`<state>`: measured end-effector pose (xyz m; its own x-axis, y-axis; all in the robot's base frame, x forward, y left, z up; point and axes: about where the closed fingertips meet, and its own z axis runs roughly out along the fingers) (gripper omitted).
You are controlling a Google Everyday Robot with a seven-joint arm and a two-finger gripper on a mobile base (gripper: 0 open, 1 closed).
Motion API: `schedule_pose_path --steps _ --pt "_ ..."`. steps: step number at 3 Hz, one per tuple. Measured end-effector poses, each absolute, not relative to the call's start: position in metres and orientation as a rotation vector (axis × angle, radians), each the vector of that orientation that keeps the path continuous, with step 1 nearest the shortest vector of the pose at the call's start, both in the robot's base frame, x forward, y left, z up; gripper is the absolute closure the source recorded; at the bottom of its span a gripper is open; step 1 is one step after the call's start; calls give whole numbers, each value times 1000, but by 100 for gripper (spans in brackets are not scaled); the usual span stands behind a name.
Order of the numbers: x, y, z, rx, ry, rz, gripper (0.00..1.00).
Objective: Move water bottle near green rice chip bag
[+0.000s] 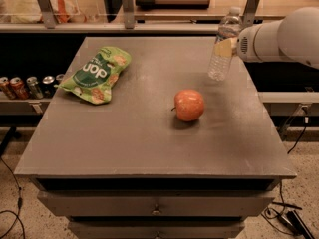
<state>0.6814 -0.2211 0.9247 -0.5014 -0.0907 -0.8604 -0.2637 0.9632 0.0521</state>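
Note:
The water bottle (223, 46), clear and ribbed with a white cap, stands tilted at the back right of the grey table (149, 143), its base at or just above the surface. My gripper (228, 47) reaches in from the right on a white arm and holds the bottle around its middle label band. The green rice chip bag (96, 73) lies flat at the table's back left, far from the bottle. A red-orange apple (189, 105) sits between them, nearer the bottle.
Several drink cans (27, 86) stand on a lower shelf left of the table. A counter with rails and posts (124, 6) runs behind the table. Cables lie on the floor at the lower right (289, 218).

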Motion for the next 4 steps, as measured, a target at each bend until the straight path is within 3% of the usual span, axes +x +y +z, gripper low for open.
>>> schedule_pose_path --steps 3,4 --pt "680 -219 947 -311 2021 216 100" --pt "662 -212 962 -344 1958 358 100"
